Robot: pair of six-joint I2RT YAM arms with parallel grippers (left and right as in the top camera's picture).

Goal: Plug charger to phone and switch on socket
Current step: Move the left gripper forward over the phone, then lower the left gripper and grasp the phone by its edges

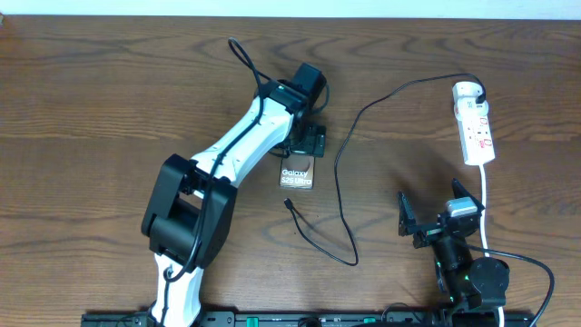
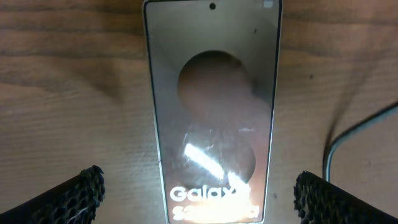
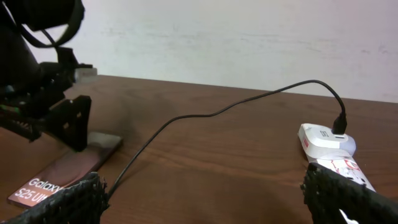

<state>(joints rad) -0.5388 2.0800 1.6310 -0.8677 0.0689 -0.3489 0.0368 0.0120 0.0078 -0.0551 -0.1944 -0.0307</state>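
The phone (image 1: 298, 174) lies flat on the table near the middle, lettering up; it fills the left wrist view (image 2: 211, 112) and shows low left in the right wrist view (image 3: 62, 174). My left gripper (image 1: 307, 143) is open over the phone's far end, a finger on either side, not gripping (image 2: 199, 193). The charger cable (image 1: 338, 173) runs from the white adapter (image 1: 467, 91), plugged into the socket strip (image 1: 477, 132), to its small black plug (image 1: 289, 203) lying loose just in front of the phone. My right gripper (image 1: 436, 218) is open and empty at the front right (image 3: 205, 193).
The strip's thick white cord (image 1: 486, 209) runs down the right side towards the front edge, past my right arm. The cable also shows in the right wrist view (image 3: 205, 115), with the socket strip at the right (image 3: 329, 149).
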